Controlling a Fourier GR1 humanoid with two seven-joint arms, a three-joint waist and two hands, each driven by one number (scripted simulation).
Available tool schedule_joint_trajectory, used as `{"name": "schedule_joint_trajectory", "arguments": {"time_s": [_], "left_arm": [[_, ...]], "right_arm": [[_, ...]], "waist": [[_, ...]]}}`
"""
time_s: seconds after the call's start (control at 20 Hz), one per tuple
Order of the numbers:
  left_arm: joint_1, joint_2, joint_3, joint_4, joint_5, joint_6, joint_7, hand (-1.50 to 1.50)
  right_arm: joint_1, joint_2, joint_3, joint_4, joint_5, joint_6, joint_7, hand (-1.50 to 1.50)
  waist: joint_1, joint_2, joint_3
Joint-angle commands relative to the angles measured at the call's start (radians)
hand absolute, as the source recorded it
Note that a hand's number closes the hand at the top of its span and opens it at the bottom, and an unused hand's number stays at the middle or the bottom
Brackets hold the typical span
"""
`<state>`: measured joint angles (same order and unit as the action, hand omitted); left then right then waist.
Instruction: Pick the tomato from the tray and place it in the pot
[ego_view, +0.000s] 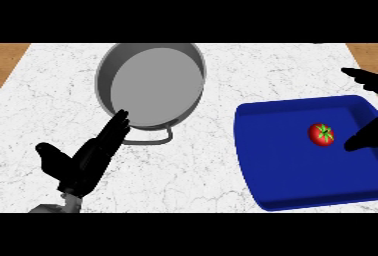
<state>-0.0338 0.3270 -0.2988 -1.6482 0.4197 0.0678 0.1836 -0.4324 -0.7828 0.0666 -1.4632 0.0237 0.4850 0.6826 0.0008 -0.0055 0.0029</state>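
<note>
A red tomato (321, 134) with a green stem lies in the right half of the blue tray (288, 165). My right hand (363, 136) enters from the right edge, its dark thumb just right of the tomato and the fingers higher up; they are spread, holding nothing. The grey pot (151, 82) stands at the upper middle, its handle pointing toward me. At the lower left my left hand (81, 157) rests open, fingers straight, their tips at the pot's near rim.
White marble counter (221, 70) spans the view, with wooden strips at the far left and right top corners. Open counter lies between the pot and the tray.
</note>
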Motion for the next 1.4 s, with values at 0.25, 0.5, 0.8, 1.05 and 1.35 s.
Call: {"name": "schedule_joint_trajectory", "arguments": {"time_s": [0.25, 0.5, 0.8, 1.05, 1.35], "left_arm": [[0.015, -0.034, 0.030, 0.034, -0.018, -0.048, 0.022, 0.00], [0.014, -0.028, 0.049, -0.005, -0.014, -0.058, 0.068, 0.00], [0.045, -0.089, 0.043, 0.016, -0.074, -0.062, 0.040, 0.00], [-0.007, -0.107, 0.075, 0.009, -0.079, -0.085, 0.094, 0.00], [-0.049, -0.128, 0.100, -0.007, -0.087, -0.072, 0.164, 0.00]], "right_arm": [[0.054, 0.081, 0.040, -0.062, 0.139, 0.021, 0.046, -1.50], [0.023, 0.095, 0.074, 0.105, 0.314, -0.029, -0.077, -1.50], [0.112, 0.109, 0.018, -0.033, 0.325, 0.043, -0.033, -1.50], [0.093, 0.167, 0.010, 0.081, 0.417, 0.030, -0.102, -1.50], [0.062, 0.177, -0.013, 0.245, 0.504, -0.011, -0.238, -1.50]], "waist": [[-0.002, 0.004, -0.003], [0.008, 0.007, -0.003], [-0.002, 0.004, -0.003], [0.001, 0.005, -0.003], [0.005, 0.007, -0.003]]}}
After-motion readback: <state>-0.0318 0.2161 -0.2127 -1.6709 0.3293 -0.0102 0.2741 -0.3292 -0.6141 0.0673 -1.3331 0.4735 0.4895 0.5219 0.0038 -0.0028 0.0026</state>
